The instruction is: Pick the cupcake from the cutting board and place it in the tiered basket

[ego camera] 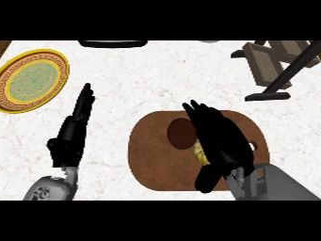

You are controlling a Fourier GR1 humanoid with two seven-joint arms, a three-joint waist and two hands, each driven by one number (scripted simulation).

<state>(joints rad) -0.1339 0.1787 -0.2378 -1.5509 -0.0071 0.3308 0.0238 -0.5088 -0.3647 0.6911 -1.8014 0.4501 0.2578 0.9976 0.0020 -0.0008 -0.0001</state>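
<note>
The brown cutting board [152, 162] lies in the middle of the white counter. On it the cupcake [199, 154] shows only as a yellowish sliver beside a dark brown oval, mostly hidden under my right hand [222, 141]. That hand hangs over the board's middle with its fingers stretched toward the upper left and its thumb hanging low near the wrist; the fingers are not curled round the cupcake. The tiered basket [270, 59], grey-brown trays on a dark slanted stand, is at the far right. My left hand [72, 132] rests open left of the board, fingers up.
A round yellow and green plate [31, 80] lies at the far left. A dark flat object [113, 43] sits at the counter's back edge. The basket's black foot [267, 96] reaches toward the board. Wooden counter edges show in both upper corners.
</note>
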